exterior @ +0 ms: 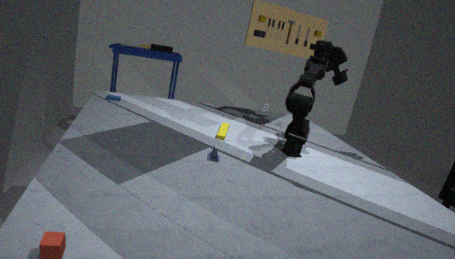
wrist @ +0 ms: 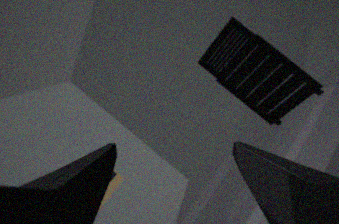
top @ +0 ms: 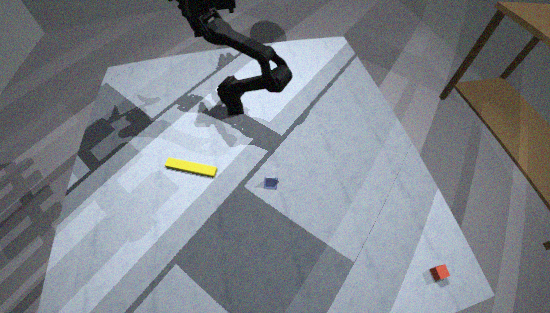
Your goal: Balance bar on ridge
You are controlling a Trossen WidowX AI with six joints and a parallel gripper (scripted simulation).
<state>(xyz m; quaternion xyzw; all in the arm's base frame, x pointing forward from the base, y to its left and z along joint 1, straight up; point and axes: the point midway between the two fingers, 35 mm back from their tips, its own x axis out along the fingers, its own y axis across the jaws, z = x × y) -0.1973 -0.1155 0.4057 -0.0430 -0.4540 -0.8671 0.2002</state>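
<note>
A yellow bar (top: 191, 167) (exterior: 222, 131) lies flat on the pale table (top: 320, 169) (exterior: 232, 206), apart from the ridge. The small dark blue ridge (top: 271, 183) (exterior: 213, 155) stands on the table with nothing on it; its peak points up in the exterior view. My gripper (wrist: 175, 148) is open, with its fingers wide apart and nothing between them. The arm holds it high, well away from the bar and the ridge. The bar and the ridge are out of the wrist view.
A red cube (top: 440, 272) (exterior: 53, 245) lies near a table corner. A small blue block (exterior: 113, 98) lies at the far table end in the exterior view. A black rack (wrist: 260, 70) stands beyond the table. A wooden shelf (top: 510, 114) and a blue bench (exterior: 145, 53) stand off the table.
</note>
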